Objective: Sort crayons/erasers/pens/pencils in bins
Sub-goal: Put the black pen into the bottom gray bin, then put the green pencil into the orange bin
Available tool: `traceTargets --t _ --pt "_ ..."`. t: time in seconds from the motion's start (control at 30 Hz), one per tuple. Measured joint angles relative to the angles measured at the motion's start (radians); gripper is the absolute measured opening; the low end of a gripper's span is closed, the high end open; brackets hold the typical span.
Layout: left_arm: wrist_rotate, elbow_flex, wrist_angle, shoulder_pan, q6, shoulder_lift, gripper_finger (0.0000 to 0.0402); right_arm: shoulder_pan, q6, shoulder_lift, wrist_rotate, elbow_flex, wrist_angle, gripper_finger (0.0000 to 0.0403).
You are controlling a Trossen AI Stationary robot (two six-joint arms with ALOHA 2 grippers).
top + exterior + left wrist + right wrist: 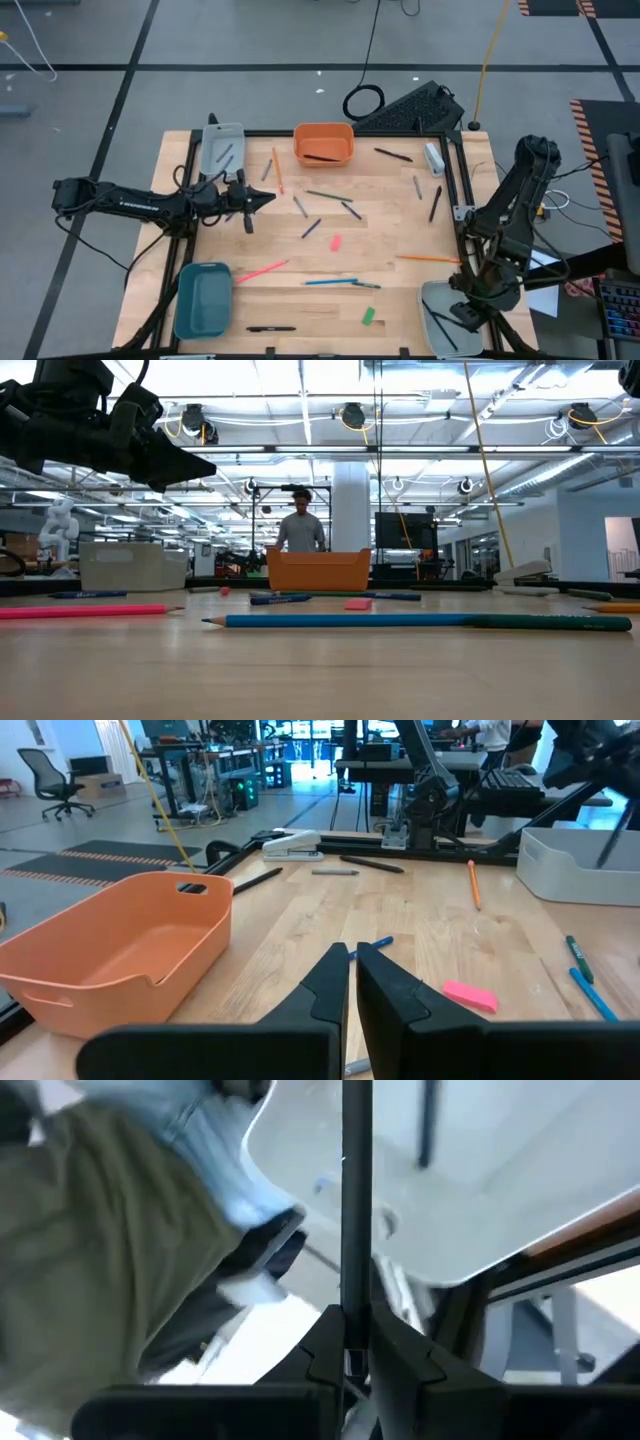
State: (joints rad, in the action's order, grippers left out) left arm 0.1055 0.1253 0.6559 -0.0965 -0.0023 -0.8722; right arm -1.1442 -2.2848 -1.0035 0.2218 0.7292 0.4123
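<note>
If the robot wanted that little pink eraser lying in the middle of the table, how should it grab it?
The pink eraser is a small flat block lying alone on the wood, so probably straight from above, with the fingers closing across its short sides. The left gripper is the nearer one.

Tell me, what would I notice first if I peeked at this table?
Probably the bright orange bin at the far edge of the table, with pencils and pens scattered over the wood in front of it. Then the right pincer, shut on a slim black pen above the pale grey bin at the near right corner.
</note>
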Motion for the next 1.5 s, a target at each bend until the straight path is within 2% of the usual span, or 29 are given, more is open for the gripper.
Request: traceTargets --t 0.3,0.47,0.6,0.87,1.0,1.1,1.17,1.33,1.5 --pt "0.0 0.0 0.0 0.0 -0.003 0.0 0.0026 0.001 -0.007 -0.007 -0.038 0.0 0.183 0.0024" --pt "0.0 0.0 0.0 0.0 -0.003 0.0 0.0026 0.002 -0.004 -0.01 -0.039 -0.005 0.226 0.0043" --pt "0.0 0.0 -0.001 0.0 -0.003 0.0 0.0026 0.002 0.0 -0.011 -0.04 -0.047 0.172 0.0067" --pt "0.0 0.0 -0.001 0.0 -0.005 0.0 0.0026 0.003 0.01 -0.005 -0.026 -0.19 -0.081 0.0115" --pt "0.0 0.0 -0.002 0.0 -0.011 0.0 0.0026 0.002 0.063 0.026 -0.033 -0.202 -0.138 0.0131" --pt "0.0 0.0 -0.003 0.0 -0.012 0.0 0.0026 0.008 0.117 0.069 -0.085 -0.199 -0.156 0.0112" --pt "-0.001 0.0 -0.004 0.0 -0.01 0.0 0.0026 0.019 0.2 0.098 -0.163 -0.199 -0.128 0.0085" --pt "-0.001 0.0 -0.003 0.0 -0.005 0.0 0.0026 0.073 0.512 0.171 -0.385 -0.199 -0.088 0.0009" --pt "-0.001 0.0 -0.002 0.0 0.002 0.0 0.0026 0.163 0.91 0.237 -0.596 -0.199 -0.089 0.0013"
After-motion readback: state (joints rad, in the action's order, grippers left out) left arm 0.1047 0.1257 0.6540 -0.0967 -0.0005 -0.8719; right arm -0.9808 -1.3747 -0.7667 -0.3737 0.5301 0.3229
